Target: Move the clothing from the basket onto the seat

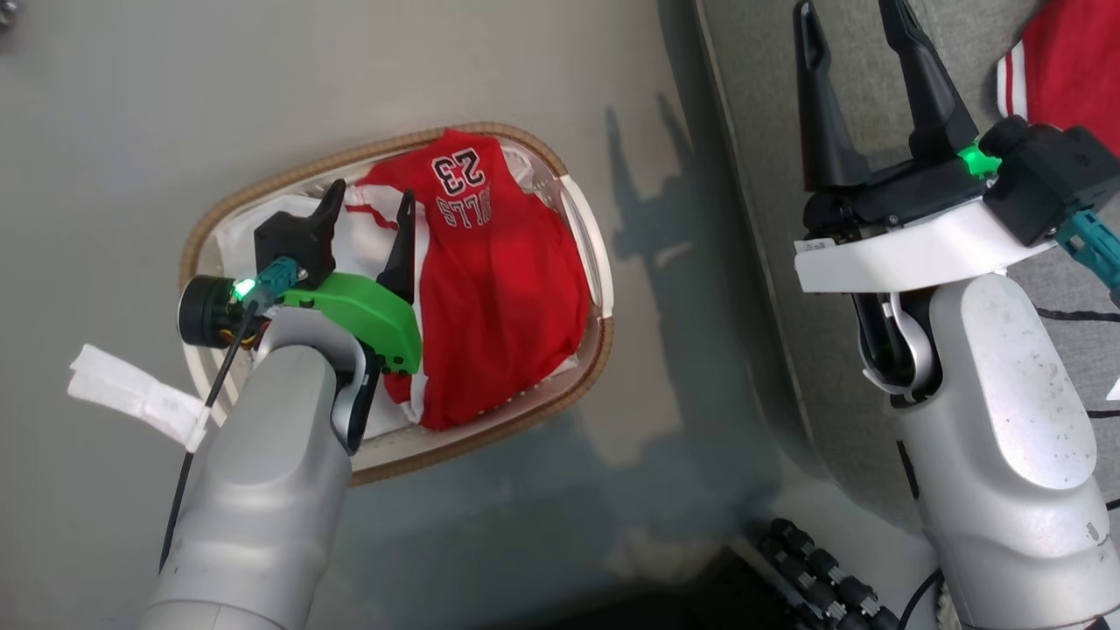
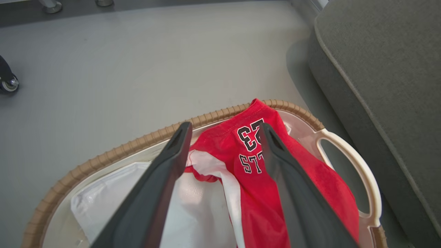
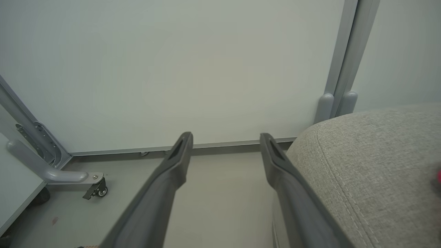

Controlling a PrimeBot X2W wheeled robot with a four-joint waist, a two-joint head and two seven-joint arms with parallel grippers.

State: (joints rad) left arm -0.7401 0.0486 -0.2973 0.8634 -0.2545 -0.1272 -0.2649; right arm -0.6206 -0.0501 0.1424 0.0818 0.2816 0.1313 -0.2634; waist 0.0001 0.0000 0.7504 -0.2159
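Bright, even light, soft shadows on the floor [image 1: 682, 367], wrist views bowed at the edges.

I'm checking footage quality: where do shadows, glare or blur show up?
Head view: arm shadows fall on the floor between basket and couch. Left wrist view: glare on the white sheet beside the jersey. Right wrist view: red smudge at right edge, blurred.

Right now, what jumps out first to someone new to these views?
The red jersey marked 23 lies in the oval white basket with brown woven rim on the floor, with the left gripper open over it. Next, a second red garment with white stripes on the grey fabric couch, beside the open right gripper.
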